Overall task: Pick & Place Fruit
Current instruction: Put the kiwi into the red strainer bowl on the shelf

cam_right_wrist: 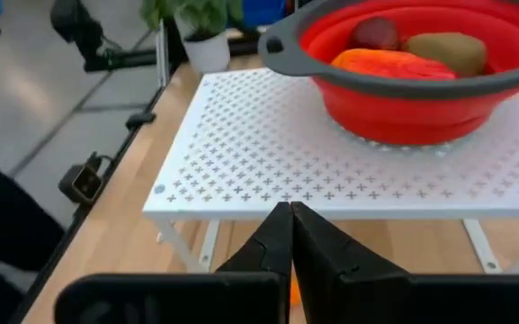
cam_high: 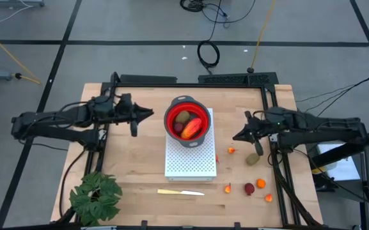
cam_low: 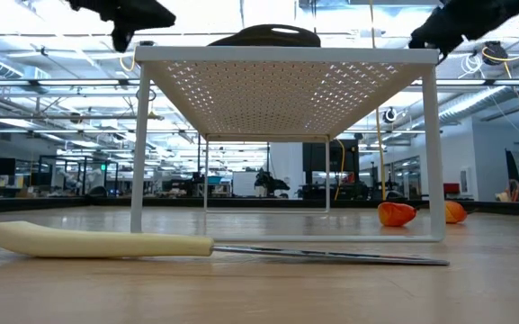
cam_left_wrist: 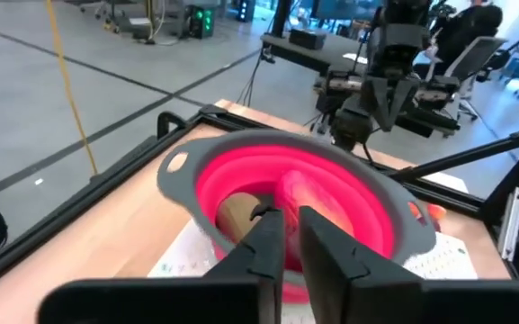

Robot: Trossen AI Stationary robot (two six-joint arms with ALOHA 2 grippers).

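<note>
A red bowl with a grey rim point(cam_high: 186, 121) stands on a white perforated rack point(cam_high: 190, 160). It holds a red-orange oblong point(cam_high: 193, 128), an olive-brown oval point(cam_high: 182, 117) and a dark red ball point(cam_high: 178, 128). More fruit lies on the table right of the rack: an olive oval point(cam_high: 253, 159), a dark red ball point(cam_high: 249, 188) and several tiny orange bits point(cam_high: 261, 183). My left gripper point(cam_high: 148, 113) hovers left of the bowl, its fingers a narrow gap apart point(cam_left_wrist: 290, 229) and empty. My right gripper point(cam_high: 236, 137) hovers right of the rack, shut and empty point(cam_right_wrist: 290, 216).
A pale yellow knife point(cam_high: 180, 191) lies on the table in front of the rack. A green leafy plant point(cam_high: 96, 195) sits at the near left corner. Black frame rails point(cam_high: 190, 82) border the table. Bare wood shows between the rack and the left rail.
</note>
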